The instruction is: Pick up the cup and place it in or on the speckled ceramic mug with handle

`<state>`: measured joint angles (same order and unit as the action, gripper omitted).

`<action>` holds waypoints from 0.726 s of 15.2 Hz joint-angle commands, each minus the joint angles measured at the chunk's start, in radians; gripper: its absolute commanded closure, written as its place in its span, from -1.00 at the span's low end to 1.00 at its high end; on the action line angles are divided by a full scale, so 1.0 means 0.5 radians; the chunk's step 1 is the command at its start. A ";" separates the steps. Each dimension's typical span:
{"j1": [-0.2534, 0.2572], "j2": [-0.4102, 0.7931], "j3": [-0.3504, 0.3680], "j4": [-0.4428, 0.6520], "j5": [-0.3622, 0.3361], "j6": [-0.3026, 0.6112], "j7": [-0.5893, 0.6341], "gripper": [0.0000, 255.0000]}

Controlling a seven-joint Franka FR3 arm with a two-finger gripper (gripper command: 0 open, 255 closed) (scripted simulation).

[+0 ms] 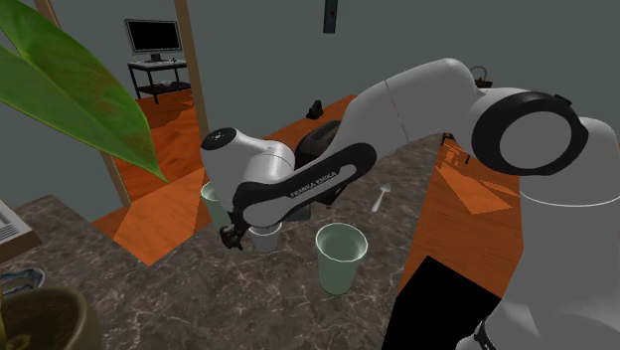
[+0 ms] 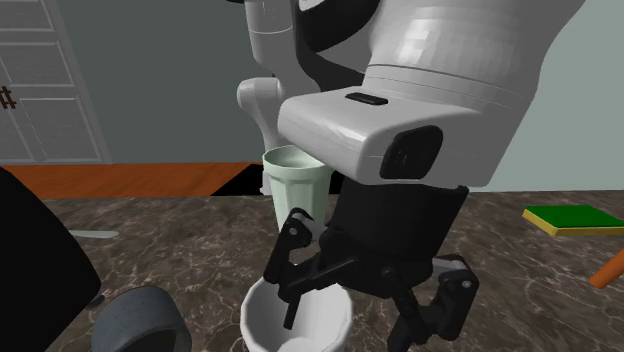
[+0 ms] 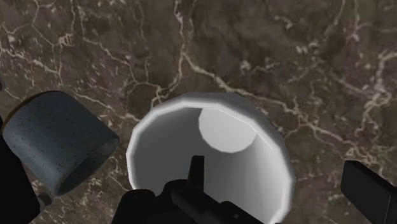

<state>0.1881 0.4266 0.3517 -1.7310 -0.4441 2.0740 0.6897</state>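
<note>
A white cup [image 3: 210, 149] stands upright on the dark marble counter [image 3: 305, 57], directly under my gripper [image 3: 277, 177]. The gripper is open. One black finger [image 3: 196, 170] reaches down inside the cup's mouth and the other finger [image 3: 369, 189] hangs outside its wall, neither pressing on it. In the second exterior view the gripper [image 2: 350, 330] straddles the rim of the white cup [image 2: 265, 320] in the same way. A grey-blue speckled mug [image 3: 57, 146] lies on its side right beside the cup; its handle is hidden. In the shoulder view the gripper [image 1: 238, 237] sits over the white cup [image 1: 266, 239].
Two pale green cups stand near: one [image 1: 340, 259] toward the stand, one [image 1: 213, 204] behind the gripper. A spoon [image 1: 381, 199] lies farther back. A green and yellow flat block [image 2: 575, 218] rests on the counter. A large plant leaf [image 1: 70, 80] overhangs the shoulder view's left.
</note>
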 commanded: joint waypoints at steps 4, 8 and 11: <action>0.000 0.004 -0.001 -0.005 -0.003 0.009 0.003 -1.00; 0.000 0.003 -0.001 -0.005 -0.003 0.009 0.003 1.00; 0.000 0.003 -0.001 -0.005 -0.003 0.009 0.003 1.00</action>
<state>0.1882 0.4277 0.3513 -1.7331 -0.4457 2.0785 0.6911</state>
